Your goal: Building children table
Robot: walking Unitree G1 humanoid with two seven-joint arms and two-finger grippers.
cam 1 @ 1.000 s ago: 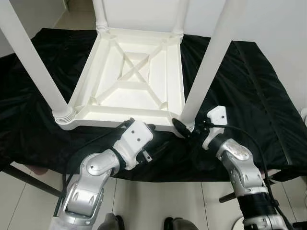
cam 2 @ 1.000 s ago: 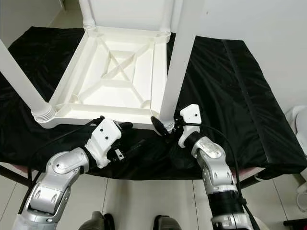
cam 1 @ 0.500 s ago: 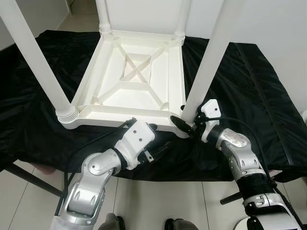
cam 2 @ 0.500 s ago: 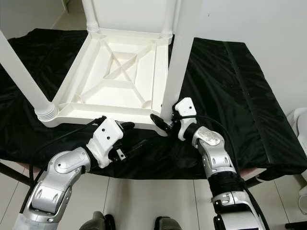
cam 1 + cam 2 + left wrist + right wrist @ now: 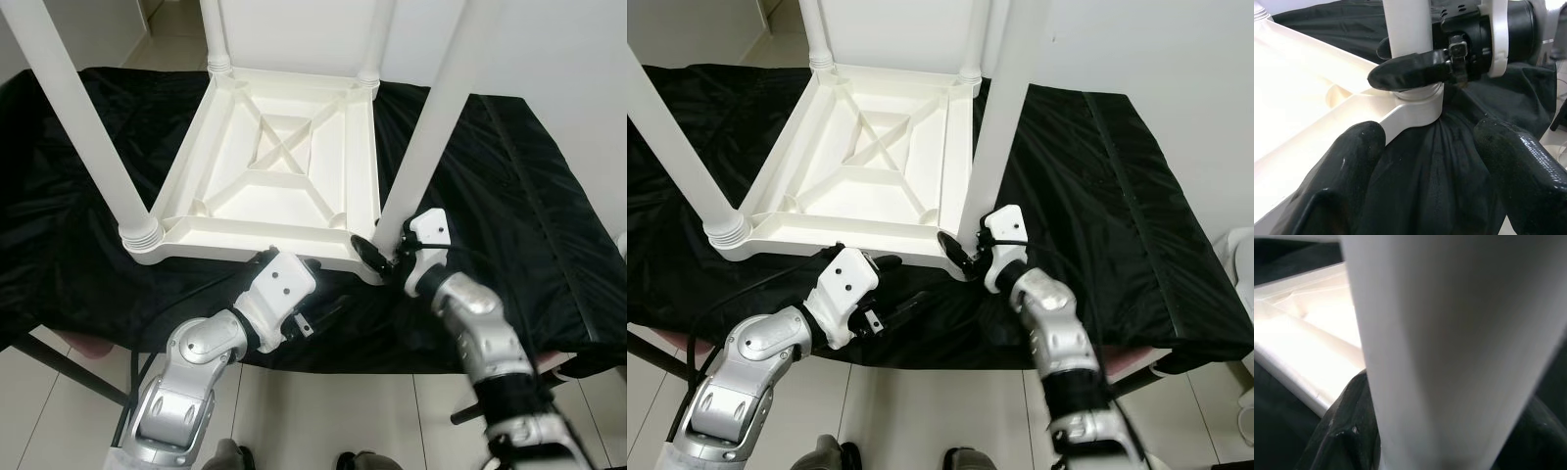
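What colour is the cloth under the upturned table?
Black cloth, clearest in the left eye view.

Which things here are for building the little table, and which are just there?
For the job:
- upside-down white plastic table top
- white round leg
- right end effector gripping that leg's base
- left end effector

Just there:
- black cloth

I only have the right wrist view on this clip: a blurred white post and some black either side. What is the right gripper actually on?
Observer: The right gripper clasps the near-right leg low down, just above its socket on the upturned white table.
Operator: Is the left one helping?
Observer: No. The left gripper hangs open over the black cloth, just short of that corner and touching nothing.
Operator: Other legs fitted?
Observer: Three more legs stand in their corners, the near-left leg among them.
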